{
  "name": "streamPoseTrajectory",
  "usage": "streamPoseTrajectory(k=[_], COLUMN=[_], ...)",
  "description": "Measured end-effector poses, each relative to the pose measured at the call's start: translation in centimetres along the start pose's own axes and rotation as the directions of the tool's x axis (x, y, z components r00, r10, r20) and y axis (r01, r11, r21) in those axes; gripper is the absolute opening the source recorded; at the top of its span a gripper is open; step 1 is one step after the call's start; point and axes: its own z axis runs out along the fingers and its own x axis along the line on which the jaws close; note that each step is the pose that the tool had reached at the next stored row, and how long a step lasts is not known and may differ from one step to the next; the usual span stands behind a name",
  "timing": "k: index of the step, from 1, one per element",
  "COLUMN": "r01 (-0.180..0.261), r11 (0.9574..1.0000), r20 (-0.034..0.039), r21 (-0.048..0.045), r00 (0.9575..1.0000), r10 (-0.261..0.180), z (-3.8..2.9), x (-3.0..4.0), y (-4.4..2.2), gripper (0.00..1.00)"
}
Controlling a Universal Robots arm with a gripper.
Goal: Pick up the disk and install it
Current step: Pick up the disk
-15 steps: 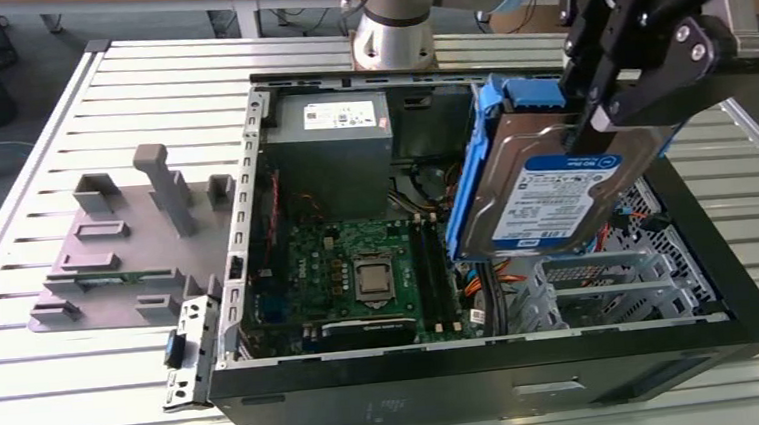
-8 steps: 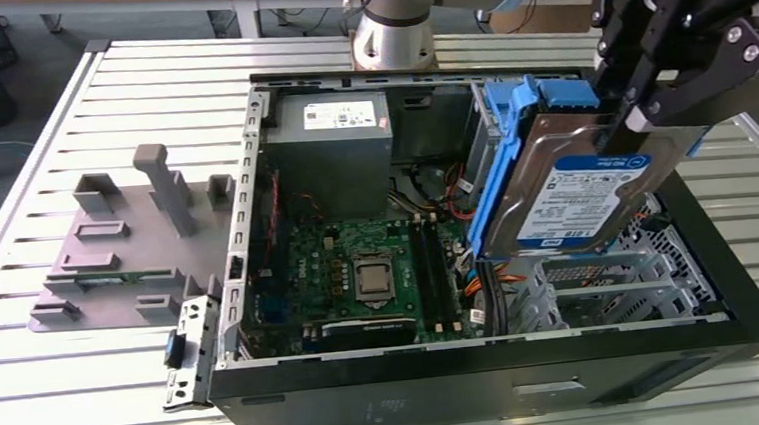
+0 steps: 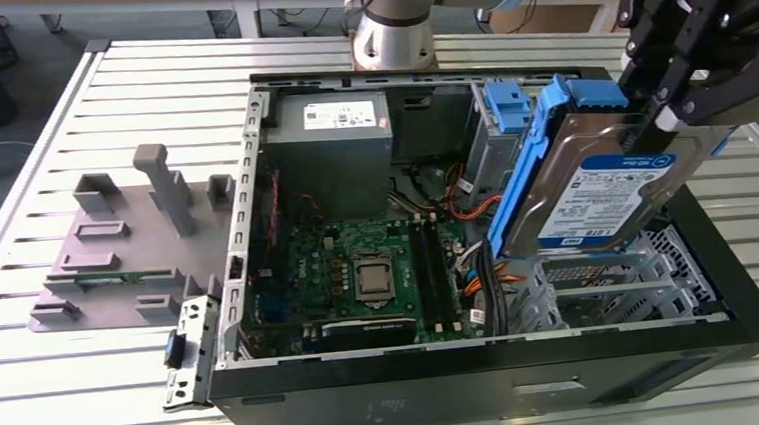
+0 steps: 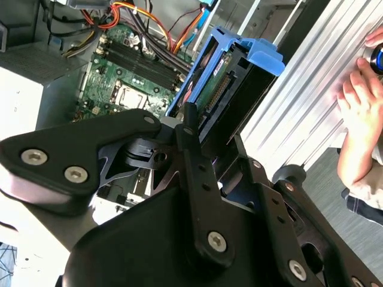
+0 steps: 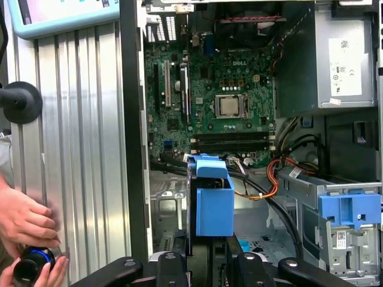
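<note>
Black claw (image 3: 661,125), upper right of the exterior view, clamped tight on the top edge of the silver hard drive (image 3: 603,197) with white-and-blue label and blue plastic carrier frame. The disk hangs on edge, tilted, above the perforated metal drive cage (image 3: 600,292) inside the open black computer case (image 3: 746,287) on the slatted metal desk (image 3: 59,395). Judged: carry step, drive not yet seated.

High exterior overview; wrist views near motherboard (image 5: 239,128)
</note>
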Motion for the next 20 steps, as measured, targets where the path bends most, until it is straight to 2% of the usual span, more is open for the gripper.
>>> streamPoseTrajectory(k=[9,16,20], r01=[0.000,0.000,0.000], r11=[1.0000,1.0000,1.0000], r20=[0.0001,0.0000,-0.0003], r21=[-0.0001,-0.0001,-0.0001], r00=[1.0000,1.0000,1.0000], r10=[0.000,0.000,0.000], z=[0.30,0.74,0.79], x=[0.66,0.80,0.80], y=[-0.80,-2.02,-2.27], gripper=[0.35,0.35,0.35])
